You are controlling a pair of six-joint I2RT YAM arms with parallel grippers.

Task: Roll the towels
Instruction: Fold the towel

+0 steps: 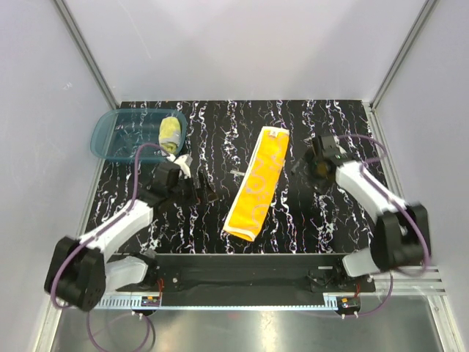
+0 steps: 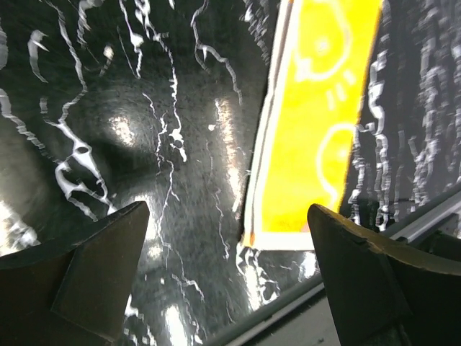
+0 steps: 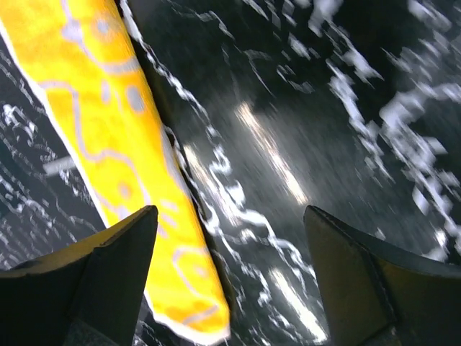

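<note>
Orange towel [image 1: 258, 183] folded into a long strip, lying diagonally at centre, left gripper [image 2: 227, 213] and right gripper [image 3: 230, 213] spread wide, holding nothing, rolled pale yellow towel [image 1: 171, 132] in teal basin [image 1: 111, 144]

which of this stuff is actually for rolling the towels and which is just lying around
For the job:
- orange towel, flat in a long strip mid-table
- pale yellow towel, bundled up in the basin

Just lying about:
- teal basin, far left corner
- black marbled table
</note>
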